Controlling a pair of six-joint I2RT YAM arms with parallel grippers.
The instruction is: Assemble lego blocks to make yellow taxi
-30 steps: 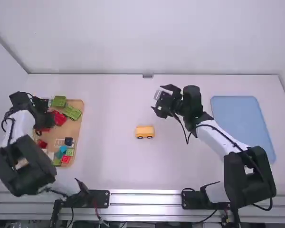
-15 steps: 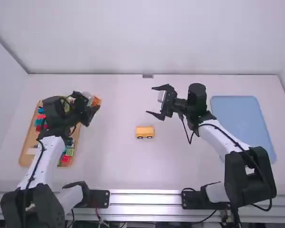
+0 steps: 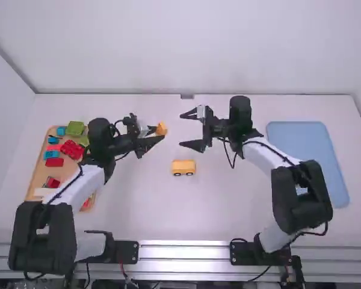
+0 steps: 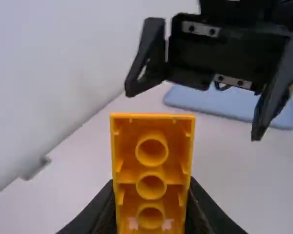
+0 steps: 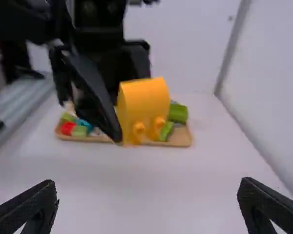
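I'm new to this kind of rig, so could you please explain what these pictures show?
These are two robot arms at a white table. The high view looks down from above and behind them; each wrist view comes from a camera riding on that arm, beside its gripper.

The left gripper holds a yellow block, its hollow underside showing round tubes in the left wrist view. The right gripper is open and empty, facing it.

On the table between the arms sits a yellow wheeled piece. At the left, a wooden tray holds red, green and blue blocks; at the right lies a blue tray.
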